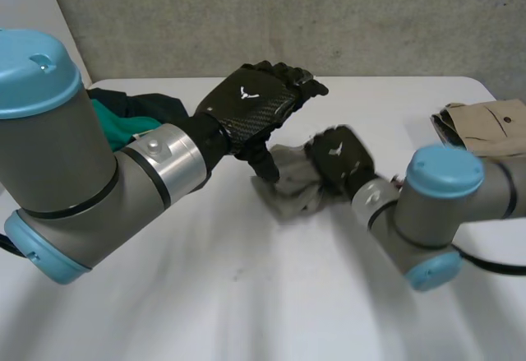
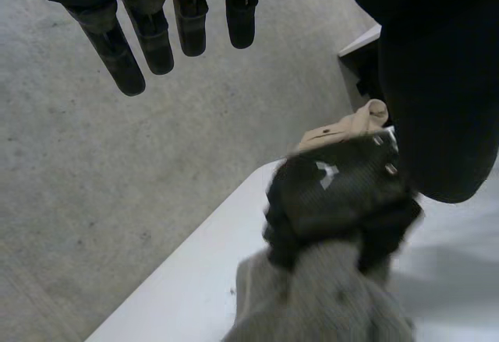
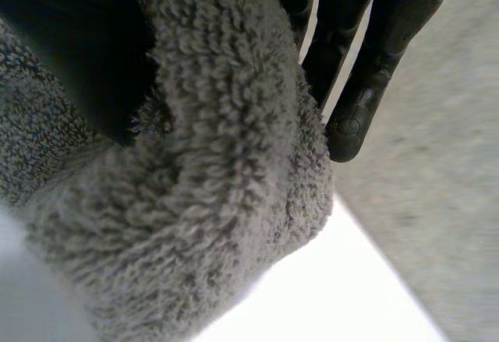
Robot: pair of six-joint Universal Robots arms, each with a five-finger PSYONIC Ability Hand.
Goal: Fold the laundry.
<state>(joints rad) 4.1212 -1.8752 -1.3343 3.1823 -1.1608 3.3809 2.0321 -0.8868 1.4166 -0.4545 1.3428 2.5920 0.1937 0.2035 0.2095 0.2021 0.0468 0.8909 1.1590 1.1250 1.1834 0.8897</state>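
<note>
A small grey towel is being moved by my right hand over the middle of the white table. My right hand is on its right edge, fingers curled into the cloth. In the right wrist view the fluffy towel is bunched against the palm, between the thumb and the fingers. My left hand hovers above the towel's left end, fingers straight and holding nothing. The left wrist view has its straight fingers above my right hand, which grips the towel.
A pile of green and dark clothes lies at the back left, behind my left arm. A khaki garment sits at the back right, near the table's edge. The table's front half is bare.
</note>
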